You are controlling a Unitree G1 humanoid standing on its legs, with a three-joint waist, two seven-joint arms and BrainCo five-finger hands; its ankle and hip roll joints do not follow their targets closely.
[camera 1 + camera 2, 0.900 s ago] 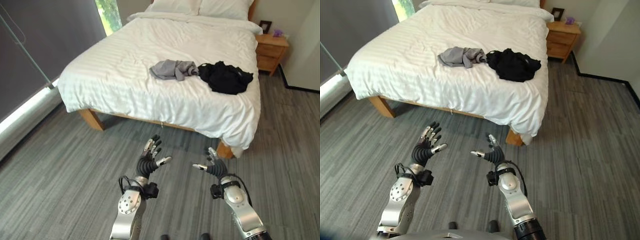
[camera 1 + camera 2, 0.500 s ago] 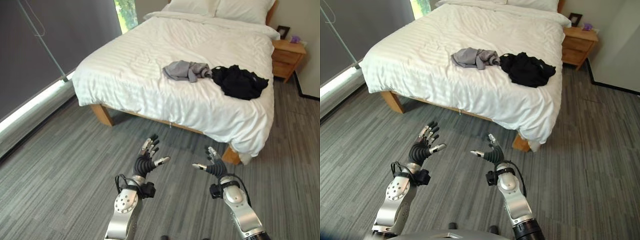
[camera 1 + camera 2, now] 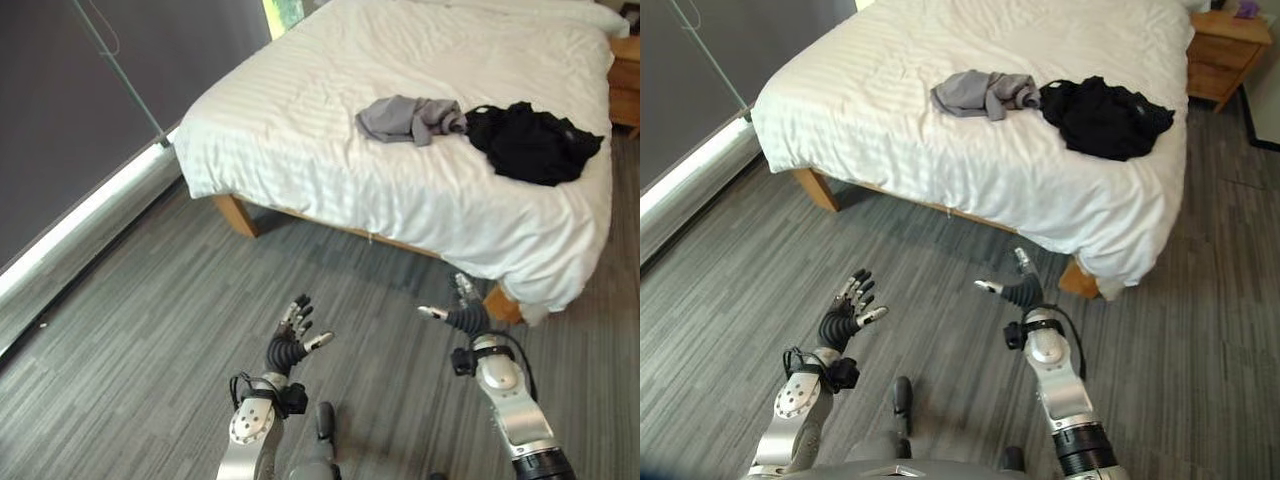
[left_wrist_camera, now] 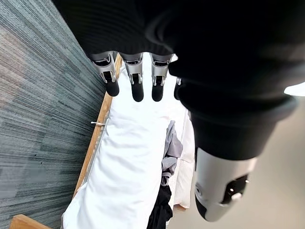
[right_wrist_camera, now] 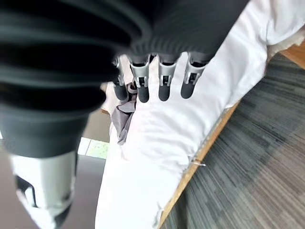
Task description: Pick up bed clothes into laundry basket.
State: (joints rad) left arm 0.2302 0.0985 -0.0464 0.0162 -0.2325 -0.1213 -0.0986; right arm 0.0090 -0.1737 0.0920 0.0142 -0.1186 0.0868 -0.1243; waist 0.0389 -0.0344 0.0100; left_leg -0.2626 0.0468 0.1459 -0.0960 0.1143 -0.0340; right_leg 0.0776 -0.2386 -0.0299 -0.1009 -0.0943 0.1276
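Silver fingers with dark tips stand spread and empty on both sides. The left hand hangs over the grey plank floor at the near left, fingers straight and fanned, thumb off to one side. The right hand is raised a little farther out, near the corner of the bed, its fingers likewise relaxed and apart with nothing in them; the right wrist view shows them straight, with the white duvet beyond them. Both palms face roughly toward each other, forearms reaching forward, well short of the mattress.

Out past the hands, the two garments lie untouched on the white duvet: a crumpled grey garment toward the middle, and a black garment just to its right, the two touching where they meet. A wooden nightstand stands at the far right.

By my reading the task has barely begun: nothing is picked up and both pieces remain to be gathered. I cannot see a laundry basket.
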